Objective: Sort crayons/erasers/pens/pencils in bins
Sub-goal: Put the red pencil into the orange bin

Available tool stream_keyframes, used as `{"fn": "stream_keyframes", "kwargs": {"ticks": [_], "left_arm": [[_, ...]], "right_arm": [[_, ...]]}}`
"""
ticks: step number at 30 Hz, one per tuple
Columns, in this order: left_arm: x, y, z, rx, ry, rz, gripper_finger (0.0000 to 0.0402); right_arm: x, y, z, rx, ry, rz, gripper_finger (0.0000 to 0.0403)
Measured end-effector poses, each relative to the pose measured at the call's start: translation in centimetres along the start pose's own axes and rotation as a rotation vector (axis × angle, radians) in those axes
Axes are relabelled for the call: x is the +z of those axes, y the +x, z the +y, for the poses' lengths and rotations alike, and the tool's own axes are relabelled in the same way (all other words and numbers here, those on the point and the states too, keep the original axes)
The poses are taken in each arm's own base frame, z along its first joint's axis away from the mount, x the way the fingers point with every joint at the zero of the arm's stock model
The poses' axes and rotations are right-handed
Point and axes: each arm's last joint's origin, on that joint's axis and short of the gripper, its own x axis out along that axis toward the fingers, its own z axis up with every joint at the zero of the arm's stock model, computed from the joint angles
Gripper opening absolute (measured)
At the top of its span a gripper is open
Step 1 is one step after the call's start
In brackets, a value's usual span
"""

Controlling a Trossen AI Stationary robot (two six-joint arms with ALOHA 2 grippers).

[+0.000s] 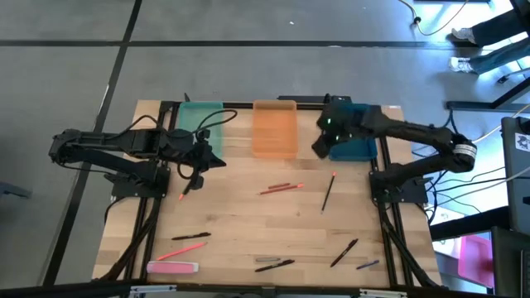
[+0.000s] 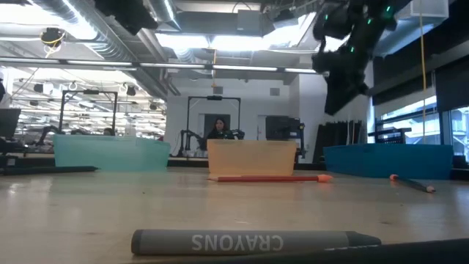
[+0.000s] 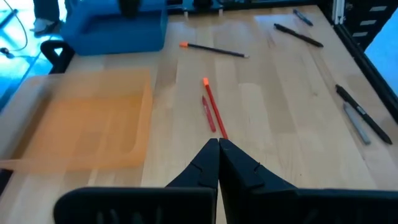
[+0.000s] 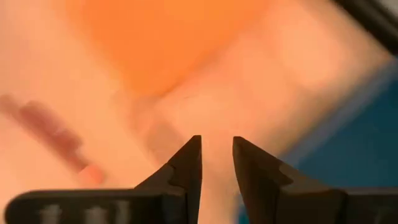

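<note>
Three bins stand in a row at the table's far edge: teal [image 1: 199, 122], orange [image 1: 275, 128] and blue [image 1: 354, 142]. Two red pencils [image 1: 281, 188] and a dark pencil with an orange end [image 1: 328, 192] lie mid-table. Black pens [image 1: 190, 236] [image 1: 344, 252], a grey crayon [image 2: 256, 241] and the pink eraser [image 1: 172, 267] lie near the front edge. My right gripper [image 4: 216, 155] hangs open and empty above the gap between the orange and blue bins [image 1: 317, 149]. My left gripper [image 3: 219, 148] is shut and empty, in front of the teal bin [image 1: 219, 162].
A dark pencil with an orange end [image 1: 190, 187] lies on the table just under my left arm. An orange pencil [image 1: 189, 247] and a black pen [image 1: 278, 266] lie near the front. Bare wood shows between the bins and the mid-table pencils.
</note>
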Motion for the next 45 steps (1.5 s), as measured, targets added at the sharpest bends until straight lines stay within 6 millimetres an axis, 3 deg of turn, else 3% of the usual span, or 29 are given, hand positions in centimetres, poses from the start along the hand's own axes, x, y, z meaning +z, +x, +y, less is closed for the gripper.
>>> {"fn": "stream_keyframes", "kwargs": {"ticks": [8,14,21,29,36,45], "left_arm": [[0.3,0.2,0.0,0.008,-0.006,-0.021,0.0000],[2.2,-0.7,0.6,0.171,0.041,-0.032,0.0000],[5.2,1.1,0.7,0.201,0.045,0.155,0.0000],[3.8,4.3,0.0,0.138,-0.079,0.456,0.0000],[3.5,5.5,0.0,0.130,-0.107,0.503,0.0000],[3.2,5.3,0.0,0.149,-0.171,0.532,0.0013]], "right_arm": [[-3.5,-0.5,7.9,0.123,-0.502,0.020,0.0097],[-4.8,-1.1,10.6,0.157,-0.580,-0.044,0.0097],[-5.7,-1.6,11.8,0.192,-0.620,-0.051,0.0097],[-6.2,-1.8,12.6,0.226,-0.566,-0.068,0.0097],[-6.2,-1.9,12.7,0.261,-0.596,-0.058,0.0097],[-6.2,-1.9,12.7,0.265,-0.595,-0.055,0.0109]]}}
